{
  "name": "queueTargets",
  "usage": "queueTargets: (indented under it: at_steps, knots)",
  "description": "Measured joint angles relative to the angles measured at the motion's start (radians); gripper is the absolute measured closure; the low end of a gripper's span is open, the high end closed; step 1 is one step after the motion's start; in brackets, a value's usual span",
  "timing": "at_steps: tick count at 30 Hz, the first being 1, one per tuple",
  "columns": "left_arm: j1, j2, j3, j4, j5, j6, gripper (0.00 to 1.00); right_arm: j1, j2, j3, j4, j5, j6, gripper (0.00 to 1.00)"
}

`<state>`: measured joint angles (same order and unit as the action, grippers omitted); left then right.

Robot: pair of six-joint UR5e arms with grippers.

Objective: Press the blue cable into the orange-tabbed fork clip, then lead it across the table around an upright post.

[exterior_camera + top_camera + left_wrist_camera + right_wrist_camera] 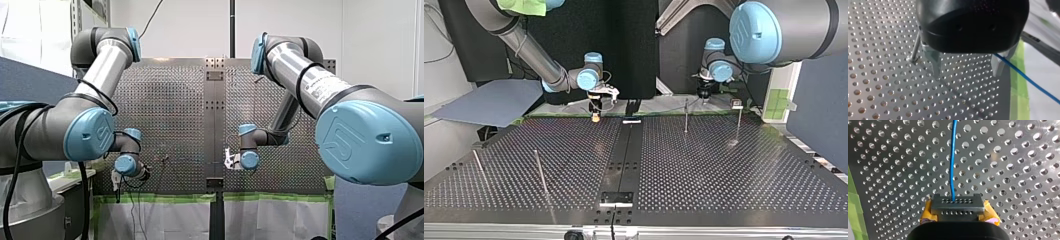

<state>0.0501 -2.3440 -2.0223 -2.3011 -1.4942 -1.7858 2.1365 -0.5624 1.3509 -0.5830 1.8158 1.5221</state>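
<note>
Cable (1033, 81) crosses table (885, 82) edge, perhaps touching my splayed left pincer (967, 73).

my right pincer (595, 116) low at table (704, 165) far edge; upright post (686, 116) near my left pincer (705, 95)

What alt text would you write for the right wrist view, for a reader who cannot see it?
My right gripper, with yellow pads, is shut on a blue cable, which runs straight ahead of it over the perforated table. Green tape edges the table beside the gripper.
</note>
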Motion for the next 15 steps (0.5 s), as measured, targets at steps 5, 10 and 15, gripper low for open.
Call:
queueTargets:
  at_steps: [5, 10, 15]
  knots:
    - [-0.001, 0.039, -0.04, -0.017, -0.003, 0.002, 0.0, 0.0, 0.0, 0.0, 0.0, 0.0, 0.0, 1.0]
    - [-0.013, 0.088, -0.088, -0.048, 0.026, 0.003, 0.0, 0.0, 0.0, 0.0, 0.001, -0.001, 0.001, 1.0]
    - [-0.021, 0.131, -0.105, -0.065, 0.067, 0.001, 0.0, 0.0, 0.0, 0.0, 0.001, -0.001, 0.002, 1.0]
